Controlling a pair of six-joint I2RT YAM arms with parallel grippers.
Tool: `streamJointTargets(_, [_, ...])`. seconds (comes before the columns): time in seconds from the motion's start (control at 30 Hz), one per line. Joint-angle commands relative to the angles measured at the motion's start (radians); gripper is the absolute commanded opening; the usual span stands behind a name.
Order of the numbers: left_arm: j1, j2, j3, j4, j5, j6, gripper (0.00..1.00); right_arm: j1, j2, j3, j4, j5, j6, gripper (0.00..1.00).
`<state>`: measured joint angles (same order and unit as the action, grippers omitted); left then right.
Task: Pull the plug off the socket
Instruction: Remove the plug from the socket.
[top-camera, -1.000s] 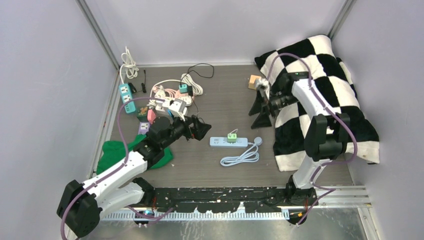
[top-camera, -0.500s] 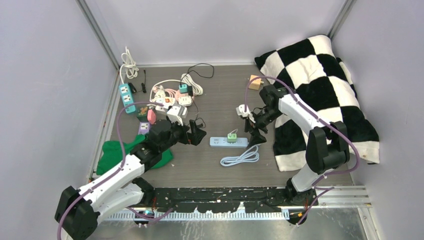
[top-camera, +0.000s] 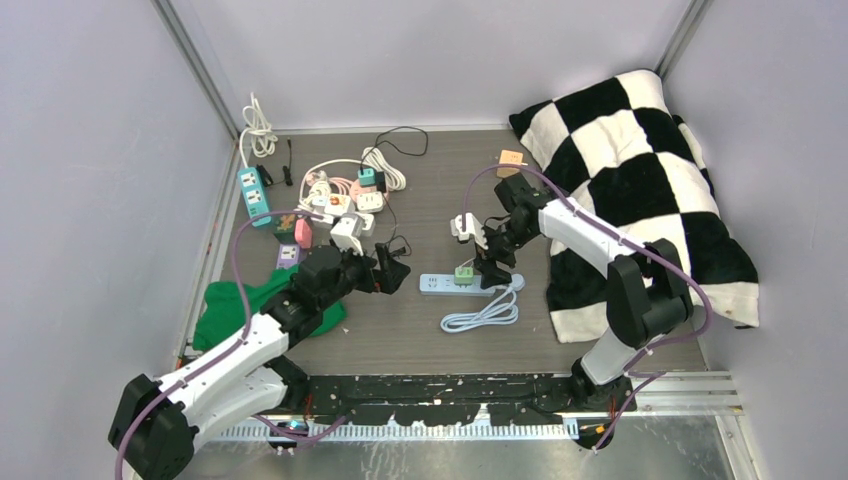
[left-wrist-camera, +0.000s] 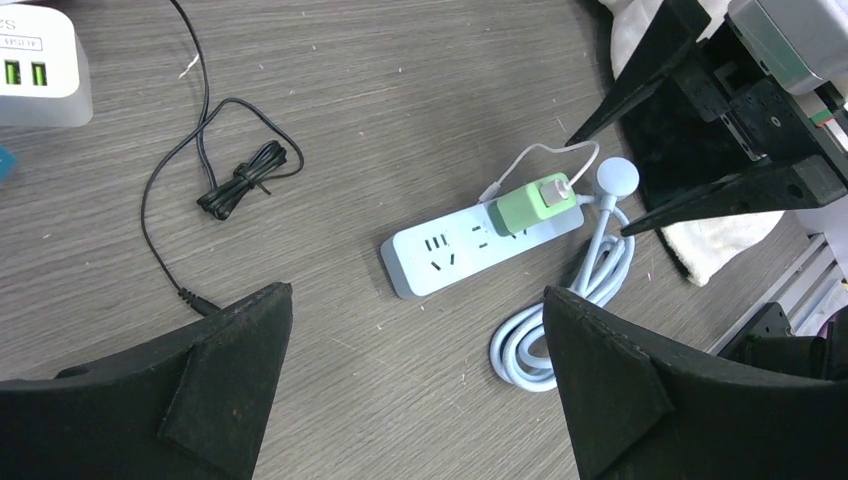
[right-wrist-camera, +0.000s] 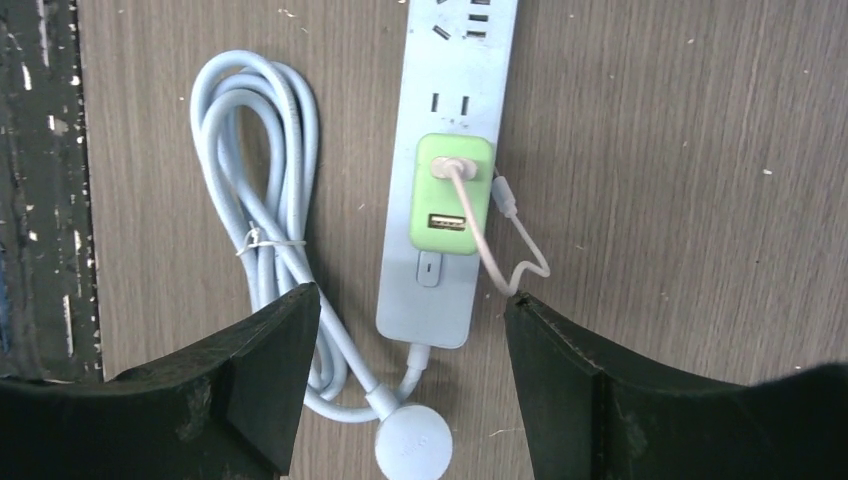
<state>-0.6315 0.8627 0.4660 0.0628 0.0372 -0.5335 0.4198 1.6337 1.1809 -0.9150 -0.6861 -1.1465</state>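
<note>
The green plug (right-wrist-camera: 453, 195) is seen seated in the pale blue power strip (right-wrist-camera: 447, 95), mid-bench (top-camera: 400, 335). The right jaws are spread over it, nothing grasped. The left jaws are opened wide, empty, just left of the strip.
</note>
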Motion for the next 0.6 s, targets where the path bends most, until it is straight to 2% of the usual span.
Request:
streamJointTargets(0.0, [0.005,0.004,-0.014,0.060,0.000,-0.016,0.96,0.025,0.020,0.000,0.068,0.009,0.045,0.72])
streamJointTargets(0.23, [0.005,-0.027,-0.036,0.053,-0.017,-0.017,0.96,0.055,0.034,-0.001,0.069,0.003,0.052,0.68])
streamJointTargets(0.37, [0.005,-0.054,-0.047,0.040,-0.030,-0.023,0.96,0.038,0.015,-0.018,0.093,0.061,0.095,0.71])
streamJointTargets(0.57, [0.006,-0.072,-0.068,0.046,-0.030,-0.038,0.96,-0.018,-0.026,-0.060,0.059,0.037,0.071,0.73])
